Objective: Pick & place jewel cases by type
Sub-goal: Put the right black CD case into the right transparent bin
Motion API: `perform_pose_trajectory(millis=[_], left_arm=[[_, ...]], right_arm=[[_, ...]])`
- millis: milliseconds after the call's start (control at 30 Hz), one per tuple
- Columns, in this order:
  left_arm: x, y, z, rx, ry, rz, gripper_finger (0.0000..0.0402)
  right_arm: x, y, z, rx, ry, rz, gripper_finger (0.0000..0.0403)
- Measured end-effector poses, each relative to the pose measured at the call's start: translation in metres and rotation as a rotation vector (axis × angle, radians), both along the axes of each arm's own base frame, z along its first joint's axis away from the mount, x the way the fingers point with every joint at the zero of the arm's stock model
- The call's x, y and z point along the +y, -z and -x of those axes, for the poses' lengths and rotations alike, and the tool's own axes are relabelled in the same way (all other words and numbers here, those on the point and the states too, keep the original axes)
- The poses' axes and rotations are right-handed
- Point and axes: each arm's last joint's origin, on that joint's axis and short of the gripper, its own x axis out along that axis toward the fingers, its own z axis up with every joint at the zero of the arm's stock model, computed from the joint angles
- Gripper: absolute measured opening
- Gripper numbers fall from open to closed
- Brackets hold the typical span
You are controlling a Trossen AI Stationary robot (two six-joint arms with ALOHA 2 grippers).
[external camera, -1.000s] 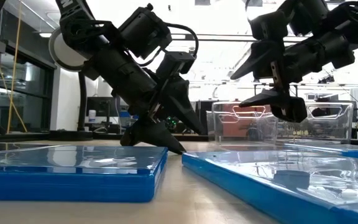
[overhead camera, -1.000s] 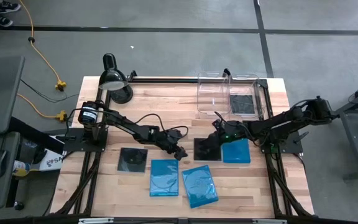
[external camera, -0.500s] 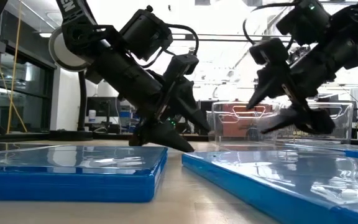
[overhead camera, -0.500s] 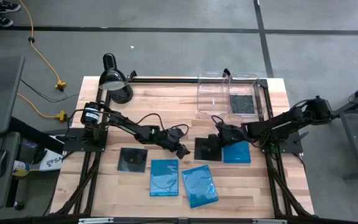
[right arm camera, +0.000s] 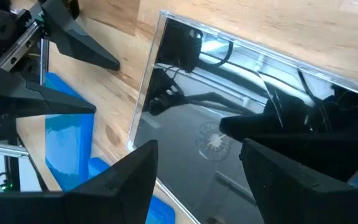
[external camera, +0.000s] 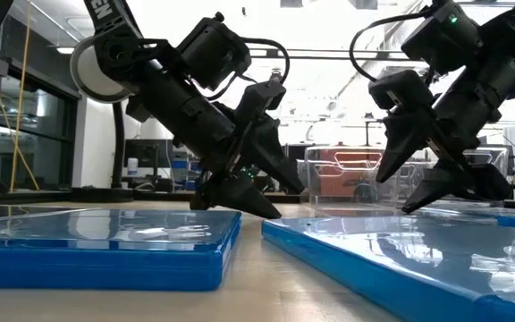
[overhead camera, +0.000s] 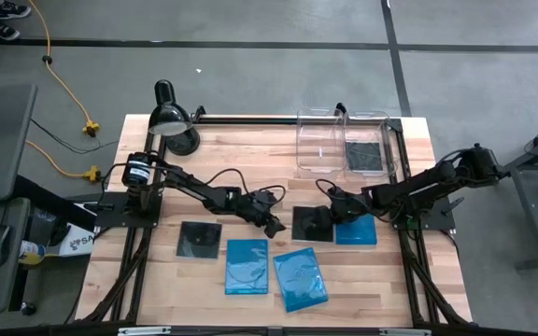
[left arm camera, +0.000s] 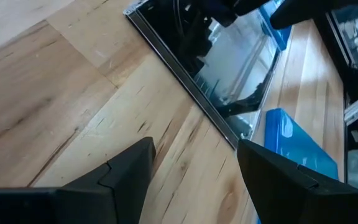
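Note:
A black jewel case (overhead camera: 308, 224) lies flat on the table's middle, between my two grippers. My left gripper (overhead camera: 274, 226) stands open just left of it, low over the wood, its fingers pointing at the case's left edge (left arm camera: 191, 87). My right gripper (overhead camera: 329, 214) is open and slants down over the case's right half (right arm camera: 229, 124). Another black case (overhead camera: 200, 239) lies to the left. Three blue cases (overhead camera: 247, 266), (overhead camera: 300, 277), (overhead camera: 354, 229) lie flat on the table. One black case (overhead camera: 364, 157) sits in the right clear bin.
Two clear bins (overhead camera: 319, 140), (overhead camera: 387, 140) stand side by side at the far right. A black desk lamp (overhead camera: 174, 126) stands at the far left corner. Bare wood lies between the cases and the bins. Cables trail along both arms.
My right gripper has sunk toward the middle black case, tipping its fingers further down and rolling about its own line. It stays open. The cases have kept their places.

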Motion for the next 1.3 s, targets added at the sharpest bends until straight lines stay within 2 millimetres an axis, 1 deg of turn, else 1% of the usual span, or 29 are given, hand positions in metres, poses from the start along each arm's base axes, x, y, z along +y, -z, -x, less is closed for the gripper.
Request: perform_pose_trajectory(millis=[333,467,600,733,800,900,1100,1167,1233,1300], left_arm=[[0.003,0.0,0.0,0.001,0.056,0.011,0.0236],[0.002,-0.003,-0.002,-0.063,0.12,-0.032,0.0236],[0.002,-0.007,-0.006,-0.14,0.136,-0.045,0.0236],[0.002,-0.01,-0.007,-0.175,0.153,-0.056,0.0236],[0.001,-0.01,-0.008,-0.183,0.168,-0.058,0.0236],[0.001,-0.011,-0.008,-0.202,0.183,-0.073,0.0236],[0.0,-0.014,-0.009,-0.228,0.209,-0.065,0.0236],[0.0,-0.014,-0.009,-0.224,0.219,-0.058,0.0236],[-0.001,-0.014,-0.009,-0.228,0.236,-0.064,0.0236],[-0.001,-0.014,-0.009,-0.223,0.241,-0.064,0.0236]], right_arm=[[-0.001,0.0,0.0,-0.008,-0.002,0.027,0.0224],[-0.001,-0.002,-0.002,-0.038,0.005,0.047,0.0224],[-0.002,-0.002,-0.004,-0.055,0.007,0.063,0.0224],[0.0,0.008,-0.01,-0.058,-0.013,0.062,0.0224],[0.001,0.013,-0.018,-0.078,-0.037,0.054,0.0224],[0.004,0.016,-0.037,-0.095,-0.09,0.075,0.0224],[0.006,0.011,-0.086,-0.111,-0.224,0.128,0.0224],[0.004,0.007,-0.099,-0.097,-0.261,0.152,0.0224],[0.003,0.003,-0.106,-0.067,-0.298,0.179,0.0224],[0.001,-0.002,-0.104,-0.017,-0.323,0.192,0.0224]])
